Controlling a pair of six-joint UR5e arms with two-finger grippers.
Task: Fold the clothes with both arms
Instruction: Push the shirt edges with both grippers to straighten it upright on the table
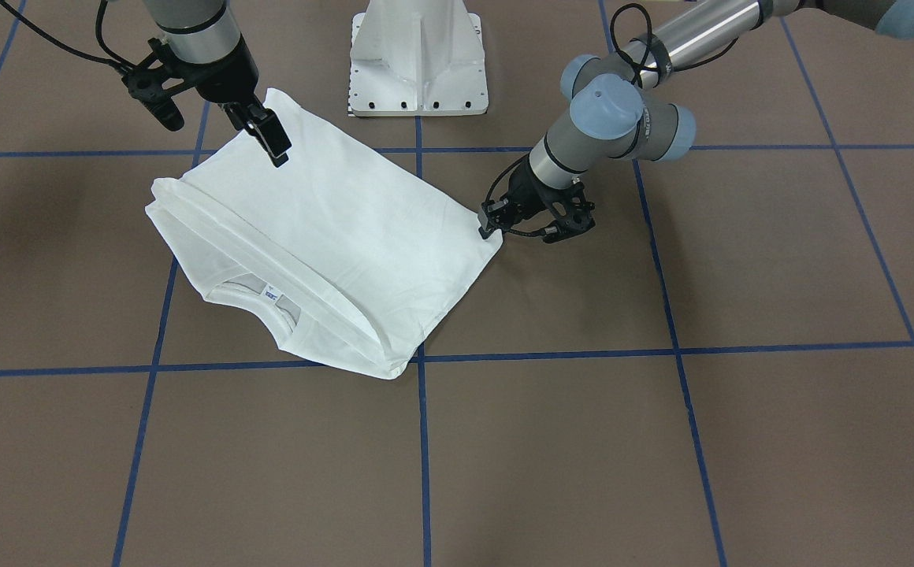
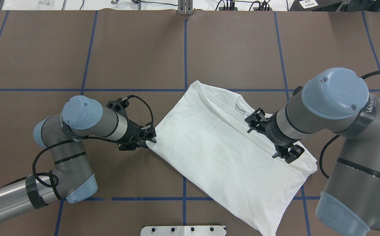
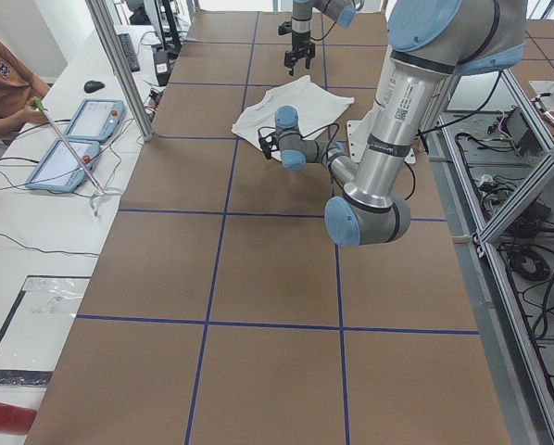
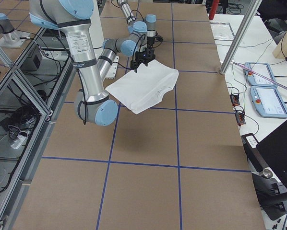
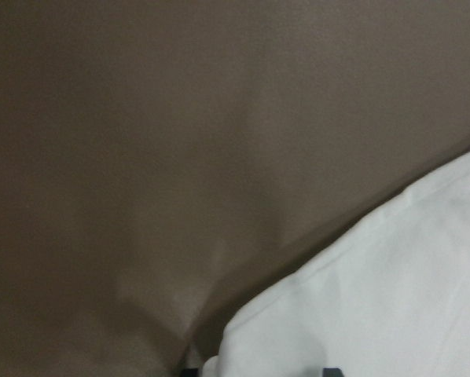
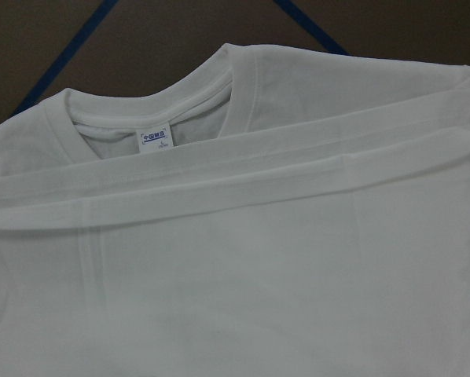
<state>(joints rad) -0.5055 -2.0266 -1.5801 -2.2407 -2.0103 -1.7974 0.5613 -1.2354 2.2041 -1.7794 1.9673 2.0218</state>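
The white shirt (image 1: 331,228) lies folded on the brown table, tilted against the grid, with no text side showing. Its collar and small neck label (image 6: 156,138) face the operators' side. My left gripper (image 1: 490,228) sits low on the table at the shirt's corner (image 2: 155,142). In the left wrist view its two fingertips stand apart at the bottom edge, with the cloth corner (image 5: 392,298) between them, so it is open. My right gripper (image 1: 272,146) hangs above the shirt near its collar, open and holding no cloth. None of its fingers show in its own wrist view.
The white pedestal base (image 1: 417,63) stands just behind the shirt. Blue tape lines (image 1: 421,441) divide the table into squares. A bench across the table from the robot holds two tablets (image 3: 73,139), with a person beside them. An aluminium post (image 3: 119,65) rises there.
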